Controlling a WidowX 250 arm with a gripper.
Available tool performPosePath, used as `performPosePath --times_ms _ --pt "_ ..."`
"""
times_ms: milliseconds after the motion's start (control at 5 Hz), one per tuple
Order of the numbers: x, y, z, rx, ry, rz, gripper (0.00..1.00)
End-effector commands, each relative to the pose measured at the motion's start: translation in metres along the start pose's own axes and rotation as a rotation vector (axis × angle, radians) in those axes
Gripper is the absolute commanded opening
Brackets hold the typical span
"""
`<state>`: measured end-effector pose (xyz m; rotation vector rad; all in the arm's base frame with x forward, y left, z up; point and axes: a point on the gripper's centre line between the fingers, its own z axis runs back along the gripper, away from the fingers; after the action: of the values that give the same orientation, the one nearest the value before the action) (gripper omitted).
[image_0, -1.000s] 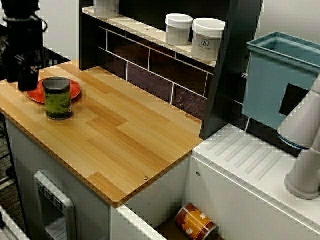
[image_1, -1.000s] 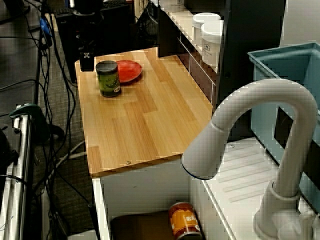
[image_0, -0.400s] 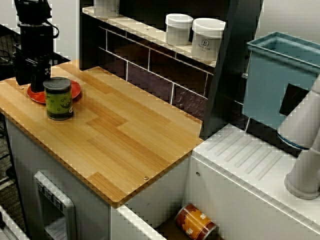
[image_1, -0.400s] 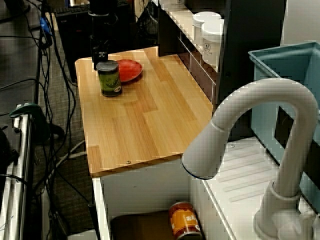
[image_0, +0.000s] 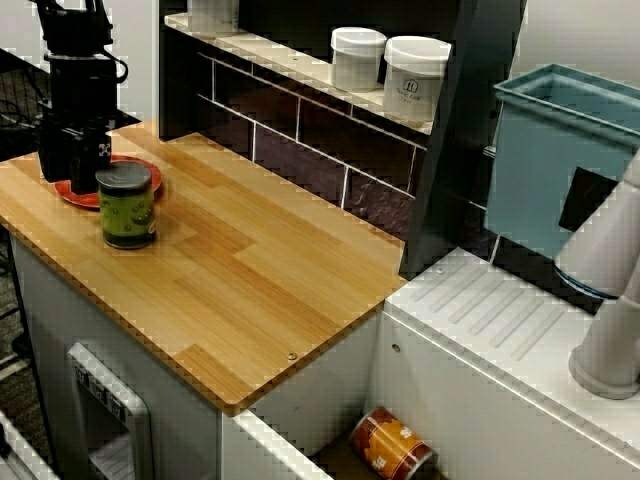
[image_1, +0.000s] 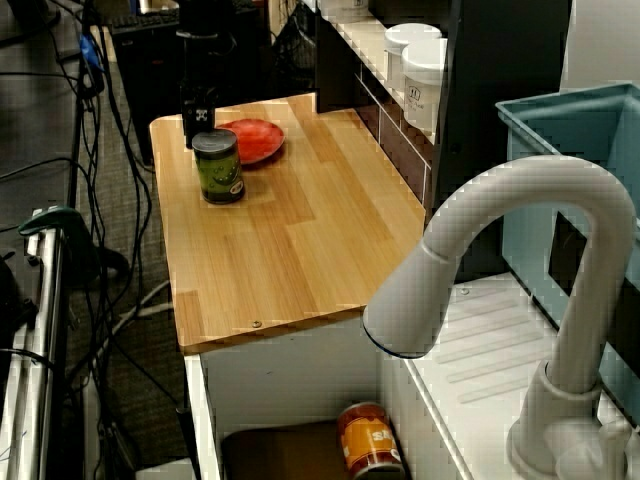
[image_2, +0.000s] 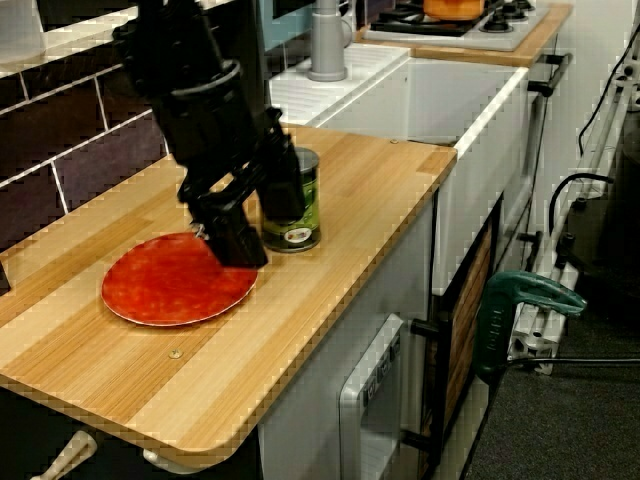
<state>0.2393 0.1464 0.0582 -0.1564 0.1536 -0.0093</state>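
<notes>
A green-labelled can (image_0: 127, 205) stands upright on the wooden counter (image_0: 250, 270), just beside a red plate (image_0: 80, 190). My black gripper (image_0: 75, 162) hangs over the plate's edge, right behind the can. In the view from the plate end, the gripper (image_2: 258, 215) is open with nothing between its fingers. One finger (image_2: 235, 240) is low over the plate (image_2: 175, 280), the other (image_2: 280, 190) lies against the can (image_2: 302, 200). From the tap end, the gripper (image_1: 200, 115) stands behind the can (image_1: 219, 167), next to the plate (image_1: 252, 140).
Two white jars (image_0: 358, 58) (image_0: 415, 78) sit on the shelf over the dark tiled wall. A blue bin (image_0: 560, 150) and a white tap (image_1: 500, 300) stand by the sink, where an orange can (image_0: 392, 445) lies. Cables (image_1: 110, 200) and a green clamp (image_2: 525, 305) are beside the counter.
The gripper has come in over the plate toward the can. The can has slid a short way along the counter, off the plate's side toward the sink.
</notes>
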Motion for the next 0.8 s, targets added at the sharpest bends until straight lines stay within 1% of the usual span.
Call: performPosePath --times_ms 0,200,400,600 --pt "0.007 -0.024 0.01 -0.035 -0.056 0.099 1.0" --pt "0.015 -0.036 0.009 -0.05 -0.046 0.116 1.0" --pt "0.018 -0.048 0.002 -0.048 -0.027 0.104 1.0" --pt "0.017 -0.064 -0.004 -0.034 -0.014 0.076 1.0"
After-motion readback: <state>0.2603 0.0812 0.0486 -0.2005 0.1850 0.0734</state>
